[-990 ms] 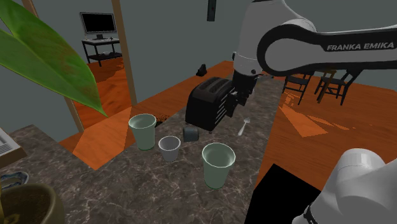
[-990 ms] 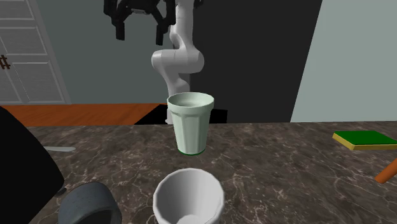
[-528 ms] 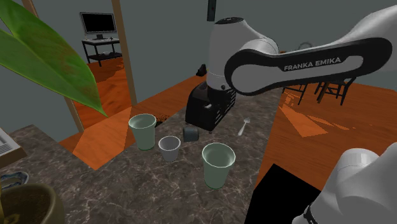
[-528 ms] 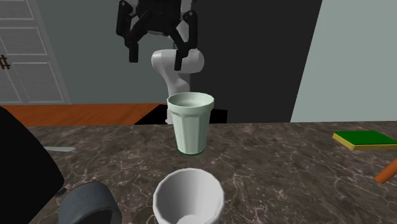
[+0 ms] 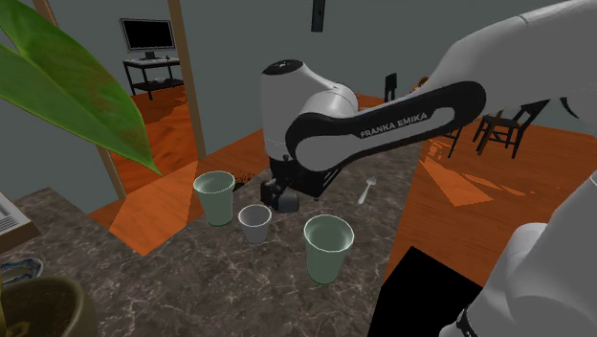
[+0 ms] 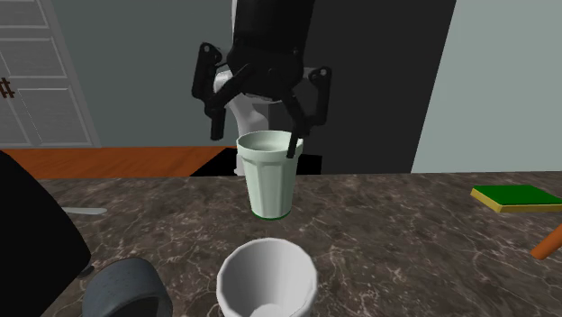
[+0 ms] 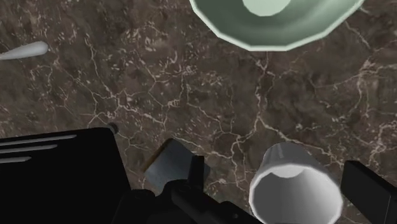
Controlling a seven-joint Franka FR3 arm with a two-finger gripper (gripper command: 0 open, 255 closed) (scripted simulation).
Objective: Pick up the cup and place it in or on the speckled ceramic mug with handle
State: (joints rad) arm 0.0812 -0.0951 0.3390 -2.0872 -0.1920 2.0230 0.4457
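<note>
A small white cup [image 5: 254, 222] [image 6: 267, 281] stands upright on the dark marble counter [image 5: 182, 278]. Beside it a dark grey mug [image 5: 286, 200] [image 6: 126, 290] lies by the black toaster. My gripper [image 6: 259, 126] hangs open above the counter, fingers pointing down and wide apart, in front of a pale green tumbler [image 6: 270, 176]. In the wrist view the gripper [image 7: 280, 170] looks down on the white cup [image 7: 294, 188], which lies between the two fingers, well below them and untouched. The grey mug [image 7: 170, 164] sits just beside one finger. Nothing is held.
Two pale green tumblers [image 5: 214, 196] [image 5: 327, 247] flank the white cup. The black toaster [image 7: 57, 175] [image 6: 36, 234] stands next to the mug, with a spoon [image 5: 367, 190] beyond it. A green sponge [image 6: 515, 196] lies at the second exterior view's right. A plant leaf [image 5: 67, 77] overhangs.
The arm swung down and toward the shoulder view's left, from over the toaster to above the cups. The gripper dropped lower and stayed open.
</note>
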